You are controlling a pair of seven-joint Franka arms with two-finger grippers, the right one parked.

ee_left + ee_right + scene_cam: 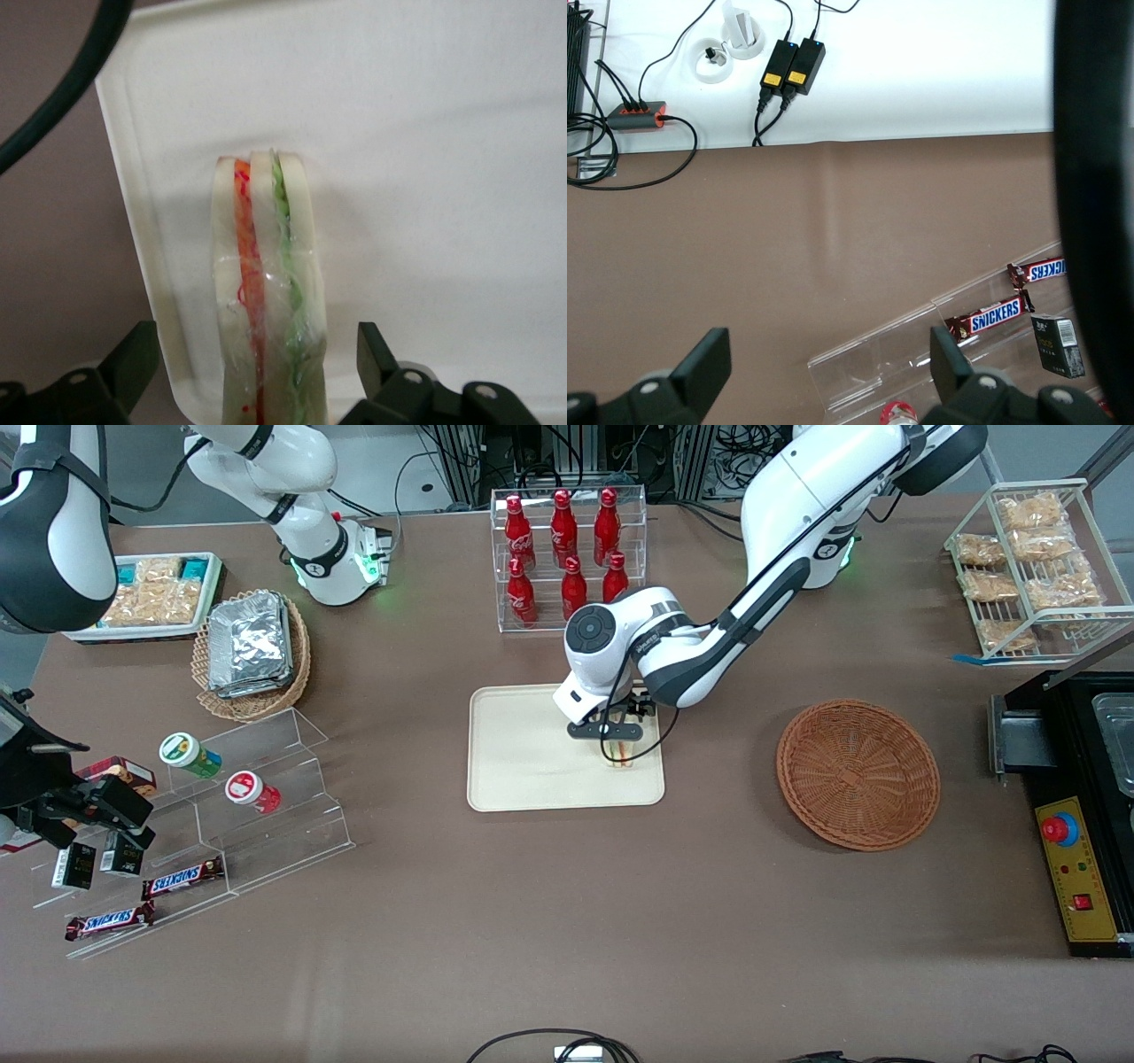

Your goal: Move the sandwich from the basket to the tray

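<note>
Wrist view: sandwich [270,292] stands on edge on the tray [443,133], between the spread gripper [257,363]; a brushing finger could topple it.

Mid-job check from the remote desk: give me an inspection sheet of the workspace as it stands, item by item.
Surface: brown table, no spills seen.
Job's things: sandwich stands on edge on the tray, near the tray's rim toward the working arm's end; basket holds nothing.
Clutter: red bottles in a clear rack, foil packs in a tan basket, Snickers bars on an acrylic stand, snack bags on a wire shelf.
Grippers: left arm's tool is low over the tray, open, fingers either side of the sandwich with gaps.
Cables: black cable hangs near the wrist.
Surroundings: control box with a red button.
</note>
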